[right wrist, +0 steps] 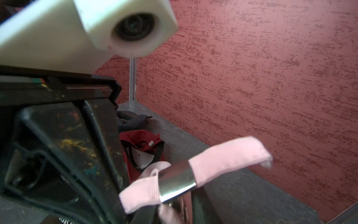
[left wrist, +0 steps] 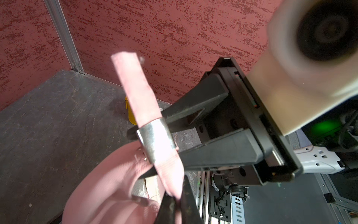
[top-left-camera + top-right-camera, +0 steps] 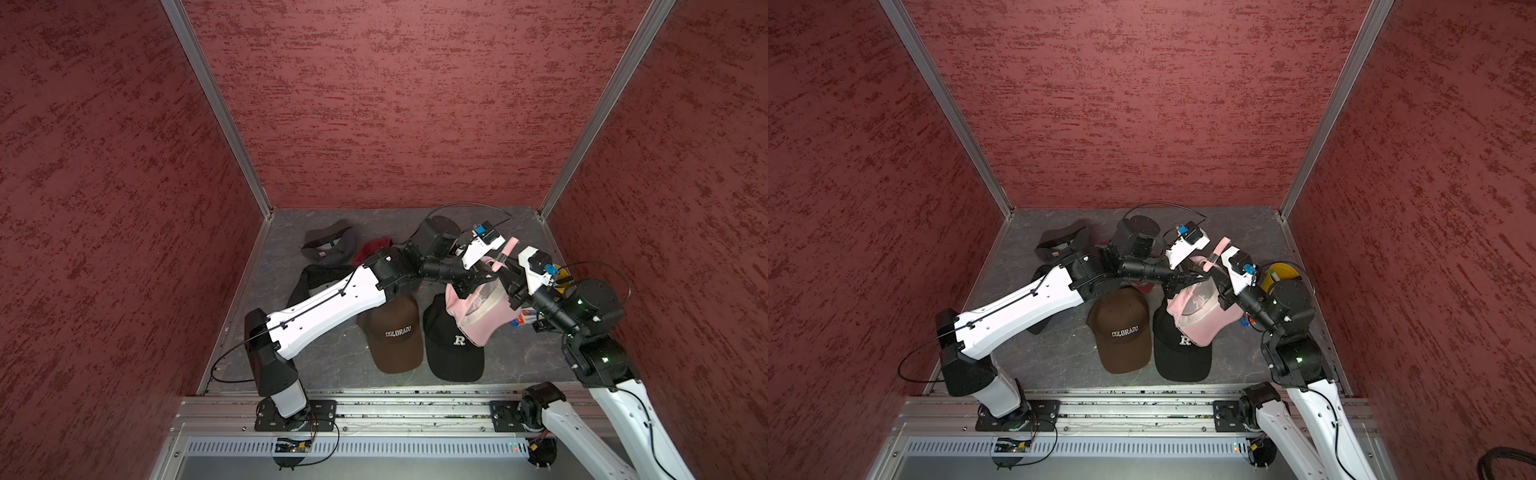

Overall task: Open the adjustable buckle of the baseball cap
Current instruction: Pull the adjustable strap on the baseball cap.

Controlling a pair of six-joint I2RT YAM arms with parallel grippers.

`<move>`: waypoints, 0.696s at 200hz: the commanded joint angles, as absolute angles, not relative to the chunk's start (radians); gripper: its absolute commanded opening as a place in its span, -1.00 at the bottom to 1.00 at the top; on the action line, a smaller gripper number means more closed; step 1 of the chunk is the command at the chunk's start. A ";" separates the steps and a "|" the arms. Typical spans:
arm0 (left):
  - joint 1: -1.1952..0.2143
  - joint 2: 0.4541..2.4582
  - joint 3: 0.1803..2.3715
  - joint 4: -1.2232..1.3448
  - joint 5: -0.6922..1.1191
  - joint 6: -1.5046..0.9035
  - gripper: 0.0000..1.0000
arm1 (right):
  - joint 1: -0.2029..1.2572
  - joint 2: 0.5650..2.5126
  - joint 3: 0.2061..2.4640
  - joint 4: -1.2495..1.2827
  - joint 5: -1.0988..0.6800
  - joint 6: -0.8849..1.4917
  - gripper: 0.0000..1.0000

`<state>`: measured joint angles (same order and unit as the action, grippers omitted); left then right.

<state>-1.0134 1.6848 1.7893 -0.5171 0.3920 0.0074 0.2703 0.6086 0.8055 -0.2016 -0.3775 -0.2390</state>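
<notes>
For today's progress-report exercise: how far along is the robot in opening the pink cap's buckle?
Done: the pink fabric baseball cap is lifted up. In hand: the left gripper is shut on the pink fabric strap beside the curved silver metal buckle; the right gripper straddles that buckle, grip unclear. Left: the strap is threaded through the buckle, which isn't open yet.

Overhead stereo pair plus two wrist close-ups.
Both top views look down from the near edge over the whole table (image 3: 345,361); wrist cameras (image 1: 133,27), very close, apparently face each other, sharing the pink strap (image 2: 135,91) and buckle (image 2: 155,139).
</notes>
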 commanded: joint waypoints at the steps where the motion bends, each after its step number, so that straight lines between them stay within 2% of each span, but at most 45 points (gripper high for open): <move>1: -1.008 1.695 1.822 -0.544 0.416 0.010 -1.00 | 0.268 0.597 0.784 -0.142 -0.368 -0.209 -0.71; 30: -1.008 1.695 1.822 -0.543 0.417 0.014 -1.00 | 0.268 0.601 0.768 -0.128 -0.350 -0.184 -0.81; 139: -1.006 1.641 1.743 -0.514 0.378 0.034 -1.00 | 0.268 0.635 0.778 -0.091 -0.157 -0.125 -0.84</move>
<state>-1.0088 1.6836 1.7699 -0.5297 0.3851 0.0124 0.2703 0.6266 0.7708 -0.1452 -0.2478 -0.1608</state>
